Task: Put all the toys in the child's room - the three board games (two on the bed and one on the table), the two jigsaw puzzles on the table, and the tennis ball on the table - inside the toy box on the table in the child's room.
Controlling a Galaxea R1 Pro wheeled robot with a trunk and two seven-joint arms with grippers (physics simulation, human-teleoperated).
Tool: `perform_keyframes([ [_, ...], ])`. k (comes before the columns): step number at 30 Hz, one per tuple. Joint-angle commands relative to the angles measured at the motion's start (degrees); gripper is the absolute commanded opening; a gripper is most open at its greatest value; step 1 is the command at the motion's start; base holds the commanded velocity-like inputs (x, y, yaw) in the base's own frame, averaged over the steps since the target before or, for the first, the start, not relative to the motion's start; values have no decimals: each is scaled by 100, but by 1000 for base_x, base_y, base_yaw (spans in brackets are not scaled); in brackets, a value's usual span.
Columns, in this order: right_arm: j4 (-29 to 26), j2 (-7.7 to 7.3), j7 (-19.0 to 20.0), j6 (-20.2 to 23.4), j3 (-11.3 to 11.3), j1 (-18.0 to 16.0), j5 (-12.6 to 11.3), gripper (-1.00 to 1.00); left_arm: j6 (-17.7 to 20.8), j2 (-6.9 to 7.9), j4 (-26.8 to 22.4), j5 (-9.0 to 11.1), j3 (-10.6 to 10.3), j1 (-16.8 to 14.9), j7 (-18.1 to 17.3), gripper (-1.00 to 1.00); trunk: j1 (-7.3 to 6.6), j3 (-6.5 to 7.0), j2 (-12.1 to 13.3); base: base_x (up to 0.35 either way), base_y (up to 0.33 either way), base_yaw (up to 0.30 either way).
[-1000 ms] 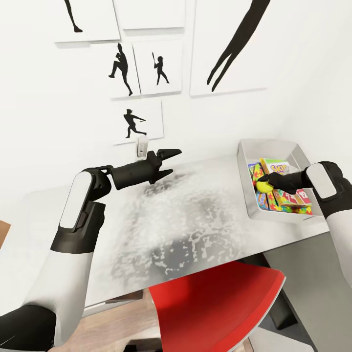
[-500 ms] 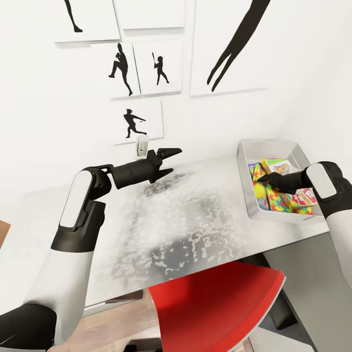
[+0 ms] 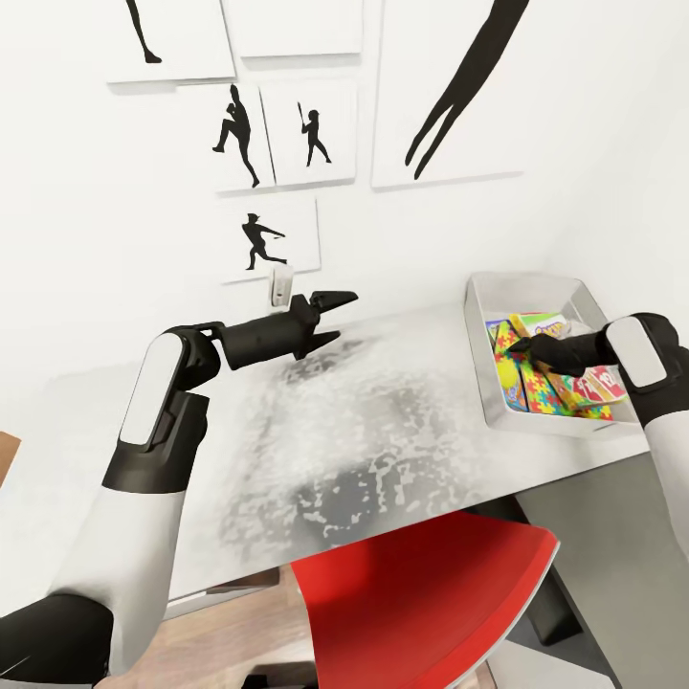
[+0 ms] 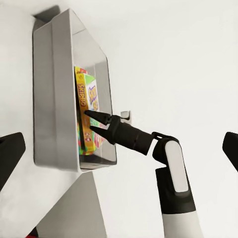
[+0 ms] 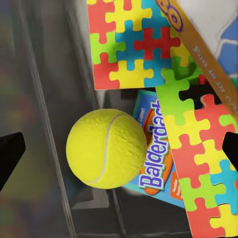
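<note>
Evidently done releasing, the right gripper point(image 3: 518, 344) hangs spread and empty over the toy box point(image 3: 483, 378) at right of the head view, the tennis ball point(image 5: 106, 148) resting inside against the jigsaw puzzles point(image 5: 130, 42), while the left gripper point(image 3: 335, 316) hovers open, holding nothing.

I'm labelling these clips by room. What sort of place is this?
Probably a child's room: black athlete silhouette prints on the white wall, and a deep grey toy box holding colourful jigsaw slabs and a yellow tennis ball.
</note>
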Motion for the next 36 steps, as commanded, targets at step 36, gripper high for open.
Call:
perform_keyframes([
  [36,-4292,-817,542,69,-704,1870,-880,100,-27,6,-81,48,-232,78,74,100,3,-9,-10,-33,0,0],
])
